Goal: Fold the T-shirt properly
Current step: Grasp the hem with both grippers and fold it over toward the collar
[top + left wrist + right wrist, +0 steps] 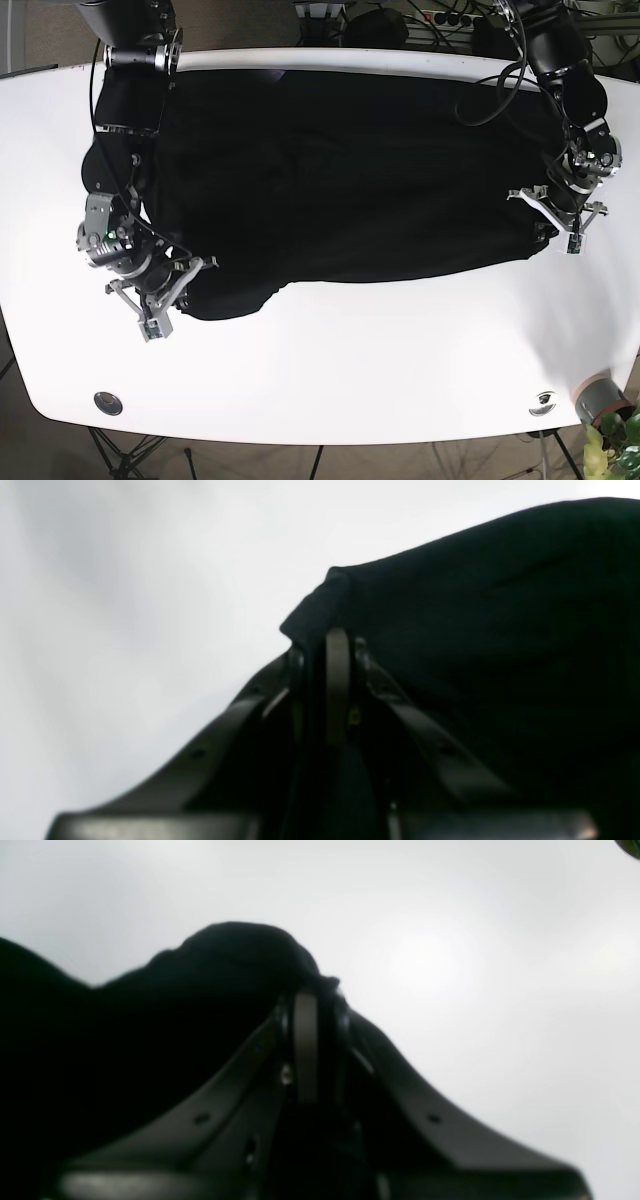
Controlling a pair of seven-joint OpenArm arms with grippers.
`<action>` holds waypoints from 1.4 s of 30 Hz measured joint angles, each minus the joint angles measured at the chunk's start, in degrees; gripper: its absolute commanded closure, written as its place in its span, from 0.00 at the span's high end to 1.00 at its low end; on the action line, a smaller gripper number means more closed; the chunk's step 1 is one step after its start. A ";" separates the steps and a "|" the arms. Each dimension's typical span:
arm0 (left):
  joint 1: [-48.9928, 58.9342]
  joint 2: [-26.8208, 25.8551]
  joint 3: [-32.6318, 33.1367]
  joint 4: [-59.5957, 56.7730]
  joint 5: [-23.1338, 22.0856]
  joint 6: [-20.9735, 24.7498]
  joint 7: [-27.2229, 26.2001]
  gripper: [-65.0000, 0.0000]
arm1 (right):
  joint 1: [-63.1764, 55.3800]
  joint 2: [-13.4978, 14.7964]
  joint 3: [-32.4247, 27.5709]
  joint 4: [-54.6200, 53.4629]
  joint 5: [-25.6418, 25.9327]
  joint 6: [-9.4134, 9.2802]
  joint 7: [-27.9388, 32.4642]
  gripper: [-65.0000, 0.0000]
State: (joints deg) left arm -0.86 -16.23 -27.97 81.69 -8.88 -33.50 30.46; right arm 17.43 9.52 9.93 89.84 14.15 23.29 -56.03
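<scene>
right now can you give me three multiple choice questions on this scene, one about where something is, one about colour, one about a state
1. Where does the T-shirt lie on the white table?
A. across the far half, up to the far edge
B. bunched at the near edge
C. hanging off the table onto the floor

2. What colour is the T-shirt?
A. white
B. red
C. black

3. What is the left gripper doing?
A. open, above bare table
B. shut on a fold of the T-shirt
C. holding a cup

Answers:
1. A, since the base view shows the cloth spread over the far half while the near half of the table is bare.
2. C, since it reads black in all three views.
3. B, since the left wrist view shows the fingers closed with black cloth pinched at their tips; the right gripper grips the cloth likewise.
</scene>
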 measured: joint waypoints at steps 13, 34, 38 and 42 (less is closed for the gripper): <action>5.97 0.15 0.00 7.45 -0.04 0.00 0.17 0.00 | -13.38 0.46 7.26 20.06 1.73 6.32 -6.03 0.03; 11.34 0.33 -7.98 9.94 0.17 -7.08 0.13 0.00 | -34.62 0.61 21.51 24.61 24.85 5.66 -9.60 0.03; 13.16 0.15 -7.98 10.03 -0.07 -7.06 0.09 0.00 | -36.85 0.48 21.49 24.61 24.92 5.66 -9.53 0.03; 14.36 -0.04 -7.98 10.03 -0.15 -7.10 3.67 0.01 | -38.25 0.46 21.46 24.61 24.74 5.66 -9.62 0.03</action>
State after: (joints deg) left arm 13.50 -16.27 -35.94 91.72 -9.04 -40.60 34.13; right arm -20.82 9.98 31.40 114.45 38.89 28.95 -65.65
